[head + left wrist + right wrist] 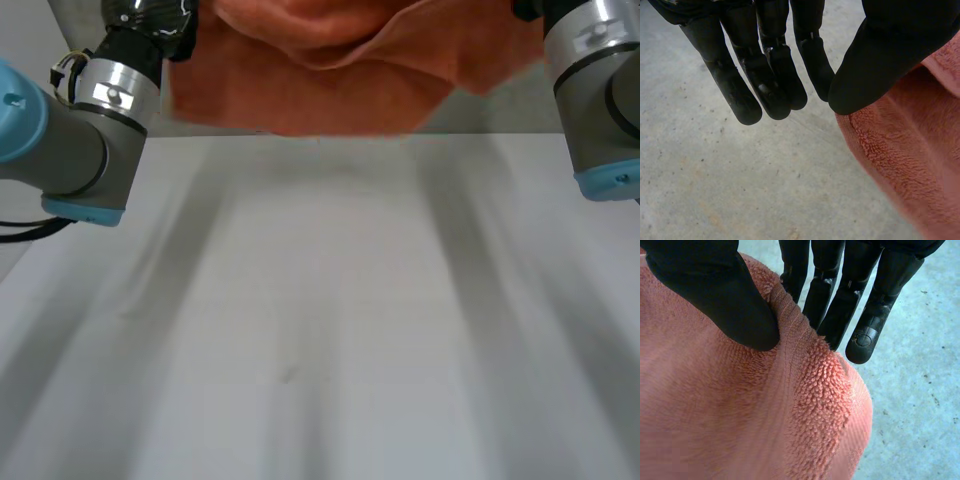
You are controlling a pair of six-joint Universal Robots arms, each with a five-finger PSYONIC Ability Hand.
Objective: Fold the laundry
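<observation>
Pinching a nubby orange terry towel point(740, 415), right hand point(715, 295); left hand point(765, 75) straight-fingered, pinching it too

A wide, flat white table point(320, 330) has a smooth matte top with one small faint mark point(290, 375) near its middle. Its straight far edge runs across just short of where the fingers work, and past that edge lies a strip of dull grey wall point(520, 110).

Beyond the fingertips point(775, 100) of the left hand point(765, 30) spreads a rough grey surface like concrete point(740, 175). It is dotted with small dark specks and has faint rusty patches further out from the fingertips. The same pale grey speckled surface point(920, 365) lies beyond and beside the fingertips point(862, 340) of the right hand point(840, 270), well apart from them.
</observation>
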